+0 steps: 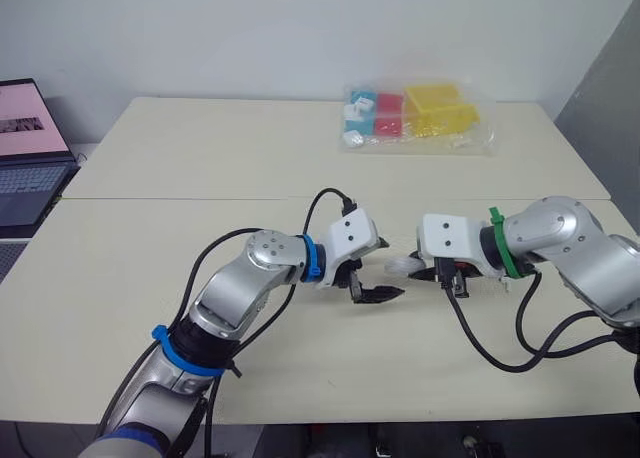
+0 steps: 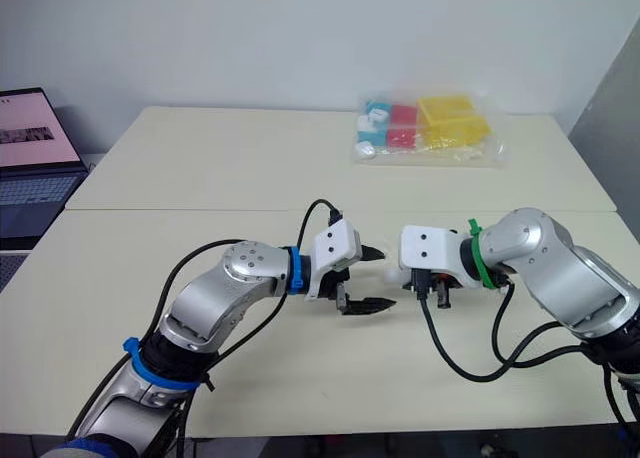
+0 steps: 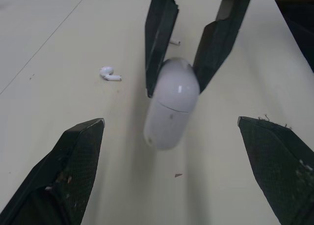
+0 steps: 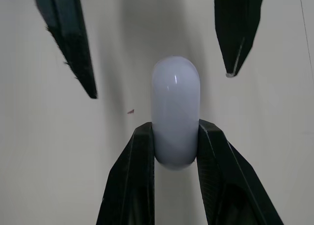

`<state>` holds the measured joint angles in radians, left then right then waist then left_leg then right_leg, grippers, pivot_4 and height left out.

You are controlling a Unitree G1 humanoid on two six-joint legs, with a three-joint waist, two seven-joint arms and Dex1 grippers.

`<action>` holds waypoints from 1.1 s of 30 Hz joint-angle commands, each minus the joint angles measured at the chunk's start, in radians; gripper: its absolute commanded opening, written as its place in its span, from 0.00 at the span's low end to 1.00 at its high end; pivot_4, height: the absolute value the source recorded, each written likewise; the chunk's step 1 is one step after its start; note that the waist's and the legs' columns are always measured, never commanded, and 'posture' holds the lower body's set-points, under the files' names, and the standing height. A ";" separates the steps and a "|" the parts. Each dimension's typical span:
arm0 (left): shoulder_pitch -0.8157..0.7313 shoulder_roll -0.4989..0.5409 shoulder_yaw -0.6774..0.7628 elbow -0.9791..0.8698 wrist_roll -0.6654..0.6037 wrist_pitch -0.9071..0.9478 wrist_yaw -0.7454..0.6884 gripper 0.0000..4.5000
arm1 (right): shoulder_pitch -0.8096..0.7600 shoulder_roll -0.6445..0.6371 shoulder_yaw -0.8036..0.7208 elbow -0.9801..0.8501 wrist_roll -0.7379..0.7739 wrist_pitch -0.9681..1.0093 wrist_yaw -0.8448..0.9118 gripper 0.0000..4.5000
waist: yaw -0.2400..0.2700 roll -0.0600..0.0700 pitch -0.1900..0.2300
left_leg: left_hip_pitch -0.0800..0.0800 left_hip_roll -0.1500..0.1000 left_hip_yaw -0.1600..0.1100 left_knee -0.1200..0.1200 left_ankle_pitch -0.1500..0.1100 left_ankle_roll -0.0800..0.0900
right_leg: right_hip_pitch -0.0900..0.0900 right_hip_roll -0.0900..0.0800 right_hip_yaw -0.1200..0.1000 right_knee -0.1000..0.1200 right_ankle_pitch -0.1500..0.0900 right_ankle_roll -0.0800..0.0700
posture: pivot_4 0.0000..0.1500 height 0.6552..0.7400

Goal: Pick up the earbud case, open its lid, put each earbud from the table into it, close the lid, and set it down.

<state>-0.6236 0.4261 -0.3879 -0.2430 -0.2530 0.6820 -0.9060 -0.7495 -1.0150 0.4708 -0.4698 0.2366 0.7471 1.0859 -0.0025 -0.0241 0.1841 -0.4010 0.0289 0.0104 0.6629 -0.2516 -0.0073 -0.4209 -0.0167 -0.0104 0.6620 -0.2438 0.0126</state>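
In the head views the earbud case (image 1: 404, 266) is hard to make out. It is showing as a small white bit between the 2 grippers, low over the table (image 1: 200, 158). I cannot tell if it is touching the table.

The wrist views are making this plainer. The right gripper (image 4: 175, 129) is squeezing 1 end of the case between its 2 black fingers. The other end is sticking out, free. The lid is closed, and a thin line is running round the case.

The left gripper (image 3: 170, 123) is spread wide and is holding nothing. It is pointing at the case, with 1 finger on each side of it, well apart from it.

The left wrist view is also showing 1 earbud (image 3: 110, 73) lying on the table, off to the side of the case. Past the right gripper's fingers, a small white piece (image 3: 174, 42) is lying on the table. It is partly hidden and I cannot tell what it is.

At the far side of the table, a plastic bag (image 1: 415, 118) with yellow, red and blue things inside is lying flat. At the robot's left, a laptop (image 1: 25, 158) is standing open, cut off by the edge. Black cables (image 1: 480, 343) are hanging from both wrists. Nothing is sitting between the left gripper and the case.
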 commanded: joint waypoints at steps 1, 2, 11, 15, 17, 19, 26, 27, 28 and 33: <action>-0.020 -0.002 -0.015 -0.007 0.012 -0.032 -0.011 1.00 | -0.029 -0.002 -0.032 -0.032 -0.022 0.007 0.024 0.17 | 0.000 0.000 0.000 | 0.000 0.000 0.000 0.000 0.000 0.000 | 0.000 0.000 0.000 0.000 0.000 0.000 | 1.00 1.00; -0.019 0.000 -0.016 -0.007 0.014 -0.032 -0.015 1.00 | -0.029 0.000 -0.033 -0.035 -0.026 0.009 0.029 0.17 | 0.000 0.000 0.000 | 0.000 0.000 0.000 0.000 0.000 0.000 | 0.000 0.000 0.000 0.000 0.000 0.000 | 1.00 1.00; -0.021 -0.019 -0.008 -0.008 0.005 -0.035 -0.016 0.96 | -0.017 0.004 -0.044 -0.049 -0.044 0.014 0.046 0.17 | 0.000 0.000 0.000 | 0.000 0.000 0.000 0.000 0.000 0.000 | 0.000 -0.001 0.000 0.000 0.000 0.000 | 1.00 1.00; -0.022 -0.021 -0.006 -0.006 0.006 -0.036 -0.021 0.73 | -0.009 0.006 -0.048 -0.046 -0.052 0.009 0.052 0.17 | 0.000 0.000 0.000 | 0.000 0.000 0.000 0.000 0.000 0.000 | 0.000 -0.001 0.000 0.001 0.000 0.000 | 1.00 1.00; -0.021 -0.019 -0.009 -0.007 0.008 -0.038 -0.025 0.57 | -0.004 0.007 -0.050 -0.044 -0.057 0.004 0.055 0.17 | 0.000 0.000 0.000 | 0.000 0.000 0.000 0.000 0.000 0.000 | 0.000 -0.001 0.000 0.001 0.000 0.000 | 1.00 1.00; -0.021 -0.015 -0.011 -0.008 0.011 -0.041 -0.028 0.44 | 0.001 0.007 -0.052 -0.044 -0.062 -0.001 0.060 0.17 | 0.000 0.000 0.000 | 0.000 0.000 0.000 0.000 0.000 0.000 | 0.000 -0.001 0.000 0.001 0.000 0.000 | 1.00 1.00; -0.023 -0.025 -0.010 -0.006 0.014 -0.044 -0.023 0.19 | 0.011 0.009 -0.055 -0.042 -0.076 -0.011 0.071 0.17 | 0.000 0.000 0.000 | 0.000 0.000 0.000 0.000 0.000 0.000 | 0.000 -0.001 0.000 0.001 0.000 0.000 | 1.00 1.00; -0.023 -0.026 -0.011 -0.007 0.016 -0.046 -0.024 0.19 | 0.012 0.009 -0.054 -0.041 -0.079 -0.013 0.072 0.17 | 0.000 0.000 0.000 | 0.000 0.000 0.000 0.000 0.000 0.000 | 0.000 -0.001 0.000 0.001 0.000 0.000 | 1.00 1.00; -0.021 -0.026 -0.013 -0.008 0.017 -0.048 -0.024 0.19 | 0.013 0.009 -0.053 -0.041 -0.081 -0.016 0.072 0.17 | 0.000 0.000 0.000 | 0.000 0.000 0.000 0.000 0.000 0.000 | 0.000 -0.001 0.000 0.001 0.000 0.000 | 1.00 1.00; -0.015 -0.030 -0.017 -0.005 0.027 -0.061 -0.019 0.19 | 0.018 0.016 -0.060 -0.044 -0.068 -0.016 0.080 0.17 | 0.000 0.000 0.000 | 0.000 0.000 0.000 0.000 0.000 0.000 | 0.000 -0.001 0.000 0.001 0.000 0.000 | 1.00 1.00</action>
<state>-0.6249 0.4069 -0.4198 -0.2346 -0.2207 0.6422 -0.9305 -0.7291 -1.0035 0.4434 -0.4873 0.1730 0.7510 1.1577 -0.0020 -0.0241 0.1840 -0.4008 0.0288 0.0106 0.6634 -0.2516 -0.0073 -0.4208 -0.0175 -0.0102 0.6627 -0.2438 0.0126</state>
